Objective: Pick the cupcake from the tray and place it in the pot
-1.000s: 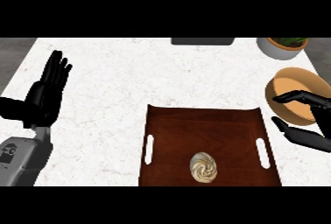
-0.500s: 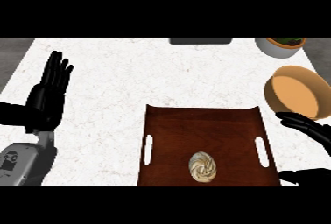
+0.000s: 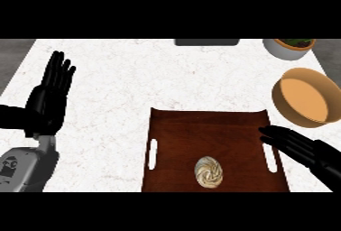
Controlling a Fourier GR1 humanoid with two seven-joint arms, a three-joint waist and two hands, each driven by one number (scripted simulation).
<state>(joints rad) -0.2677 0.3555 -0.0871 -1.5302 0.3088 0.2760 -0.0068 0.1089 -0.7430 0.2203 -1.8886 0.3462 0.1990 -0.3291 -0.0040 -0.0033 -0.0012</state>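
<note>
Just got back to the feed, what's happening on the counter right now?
The right robot hand, fingers straight, is over the right edge of the dark brown wooden tray, near its right handle slot. The swirl-topped cupcake sits untouched on the tray. The tan round pot waits beside the tray's far right corner. The left robot hand rests open at the left.

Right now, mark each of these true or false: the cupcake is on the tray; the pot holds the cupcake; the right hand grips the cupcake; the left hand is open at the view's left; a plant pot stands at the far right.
1. The cupcake lies on the tray: true.
2. The pot holds the cupcake: false; nothing shows inside it.
3. The right hand grips the cupcake: false; it is open over the tray's right edge, apart from the cupcake.
4. The left hand is open at the view's left: true.
5. A plant pot stands at the far right: true.
</note>
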